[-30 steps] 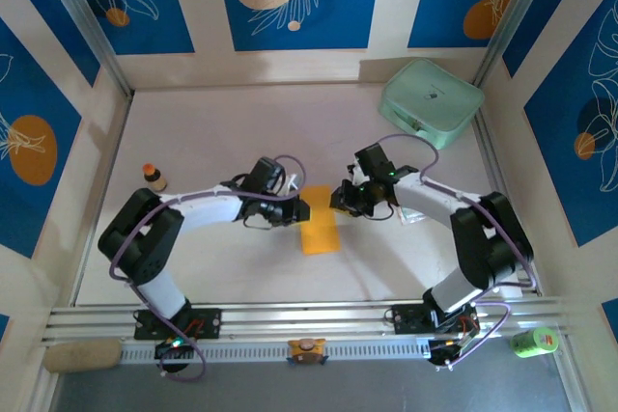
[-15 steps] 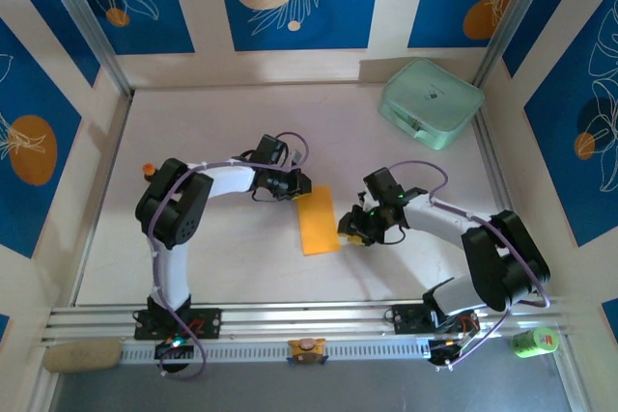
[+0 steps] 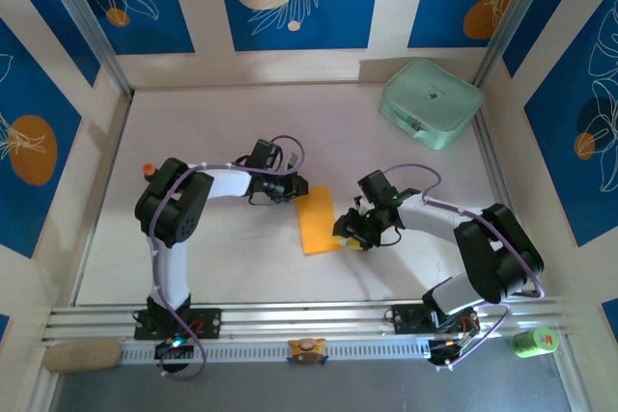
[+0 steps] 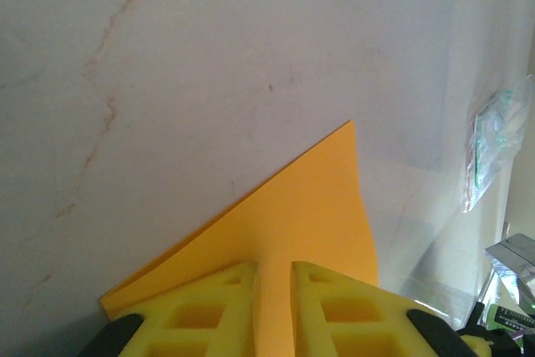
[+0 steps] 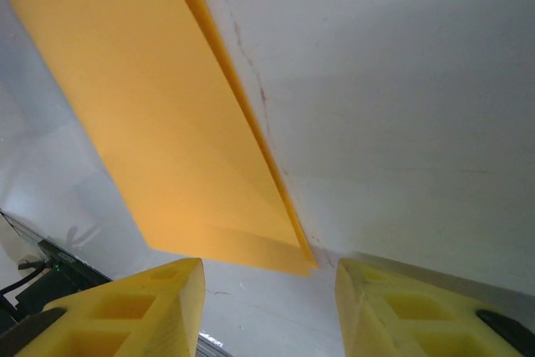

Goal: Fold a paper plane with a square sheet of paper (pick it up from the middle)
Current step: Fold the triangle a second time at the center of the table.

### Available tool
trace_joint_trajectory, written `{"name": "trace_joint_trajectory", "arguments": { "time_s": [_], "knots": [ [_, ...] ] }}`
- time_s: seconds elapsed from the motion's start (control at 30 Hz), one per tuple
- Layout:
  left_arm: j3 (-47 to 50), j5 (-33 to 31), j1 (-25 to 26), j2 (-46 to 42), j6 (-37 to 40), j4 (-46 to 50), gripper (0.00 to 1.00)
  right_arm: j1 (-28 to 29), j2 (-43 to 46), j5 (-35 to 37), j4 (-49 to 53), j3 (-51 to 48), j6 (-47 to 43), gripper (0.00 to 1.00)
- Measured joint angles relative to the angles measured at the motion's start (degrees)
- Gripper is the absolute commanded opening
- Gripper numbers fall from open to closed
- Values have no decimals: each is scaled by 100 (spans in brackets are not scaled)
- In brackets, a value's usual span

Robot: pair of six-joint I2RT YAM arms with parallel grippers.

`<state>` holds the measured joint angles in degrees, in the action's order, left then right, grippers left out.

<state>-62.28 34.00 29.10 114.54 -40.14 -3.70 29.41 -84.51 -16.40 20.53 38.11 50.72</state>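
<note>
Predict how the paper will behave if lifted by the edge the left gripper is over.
The paper probably droops: it looks thin and the left gripper would pinch one edge. Its doubled layers may stiffen it slightly. Lying flat, it likely slides easily across the table.

Robot test cell, lab-type setup. Pale white tabletop (image 3: pixel 222 127) boxed in by beige wall panels (image 3: pixel 388 7) with blue leaf-and-circle prints (image 3: pixel 323 7). Silver aluminium extrusion rails (image 3: pixel 309 316) along near edge, slanted aluminium corner posts (image 3: pixel 85 26). Two white-and-black jointed robot arms bolted to rails: left arm (image 3: pixel 217 180), right arm (image 3: pixel 435 214); purple cables (image 3: pixel 410 167) looping off them.
</note>
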Motion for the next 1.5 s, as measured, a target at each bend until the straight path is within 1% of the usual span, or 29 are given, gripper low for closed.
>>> {"name": "trace_joint_trajectory", "arguments": {
  "time_s": [0.07,0.47,0.63,0.7,0.97,1.13,1.23,1.3,1.5],
  "knots": [
    [22,2,-2,-7,-2,-39,19,7,-37,-61,-39,-4,39,45],
    [42,-2,-2,-15,-2,-66,18,15,-234,-275,-321,-63,155,45],
    [52,4,-2,-15,-4,-98,18,4,-297,-400,-452,-63,219,37],
    [52,4,-2,-15,-4,-101,18,2,-317,-479,-579,-63,229,35],
    [52,9,-2,-15,-2,-101,18,-216,-337,-684,-901,-61,223,36],
    [52,9,-2,-17,-2,-98,18,-332,-492,-938,-1246,-61,179,41],
    [52,9,-2,-22,-2,-98,18,-407,-610,-1091,-1491,-61,114,42],
    [52,11,-2,-22,-2,-98,18,-481,-717,-1217,-1639,-59,50,40],
    [52,15,-2,-26,0,-96,19,-726,-1036,-1456,-1941,4,-72,30]
  ]
}}
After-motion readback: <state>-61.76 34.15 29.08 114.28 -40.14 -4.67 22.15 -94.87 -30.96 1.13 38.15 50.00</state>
